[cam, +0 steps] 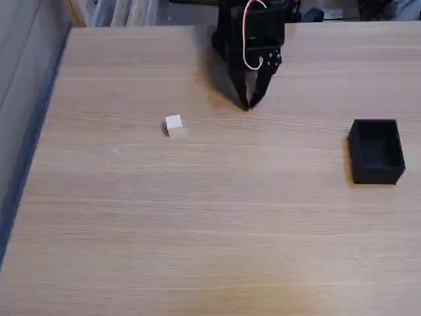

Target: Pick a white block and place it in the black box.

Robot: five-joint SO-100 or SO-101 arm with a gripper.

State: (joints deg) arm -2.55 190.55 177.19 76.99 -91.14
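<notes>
Fixed view: arm at rest, cube and box apart on the table

Fixed view, looking down on a pale wood-grain table [210,230]. The white block [174,124] lies left of centre on the bare surface, well apart from everything else. The black box [375,151] stands open-topped near the right edge, with nothing visible inside. The gripper [248,104] hangs at the top centre from the black arm [253,33], its tips pointing down at the table; the fingers are drawn together to a point and hold nothing. A red and white wire [246,39] loops over the arm. The block looks light, rigid and matte, so it should neither deform nor slip readily; being narrower than the gripper, it is best taken across two opposite flat faces, with the jaws first spread and then centred over it. No brand, label or legible writing appears anywhere
</notes>
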